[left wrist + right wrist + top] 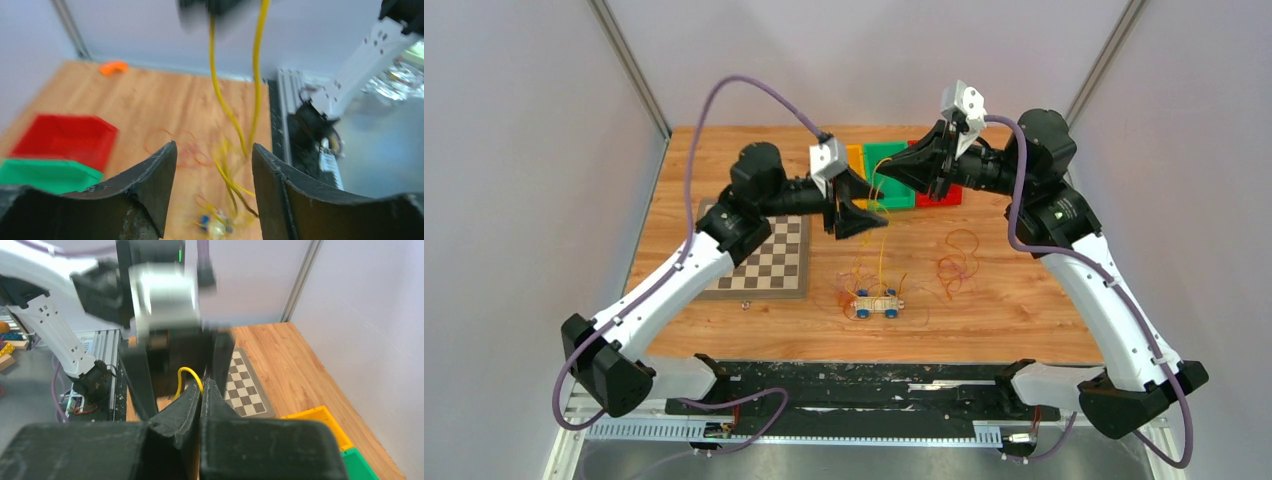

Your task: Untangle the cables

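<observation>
Clamped shut, right gripper (202,386), on a bend of yellow cable (187,371) that pokes up out of the closed fingertips. Held high over the far middle of the worktop (1044,320), in front of the green bin (887,165).

From that pinch, two yellow strands (218,95) dropping almost straight down, long axis close to vertical, into the loose tangle (871,285) around a small board with blue parts (879,303) toward the near middle. To the right of that tangle and apart from it, a separate coil of red-orange cable (959,262) flat on the wood, touched by neither arm.

Just left of the hanging strands, left gripper (214,152): jaws apart, nothing clamped, pointed across at the right one. Seen from its wrist, strands lined up with the gap, nearer the right-hand finger. Whether inside the gap or a little beyond it, cannot tell.

Judged nearer arm for the free hanging length: left. Probably calls for a level approach square to the upright strands, closing below the right gripper's pinch. Off to the left, chessboard (769,255), not involved.
</observation>
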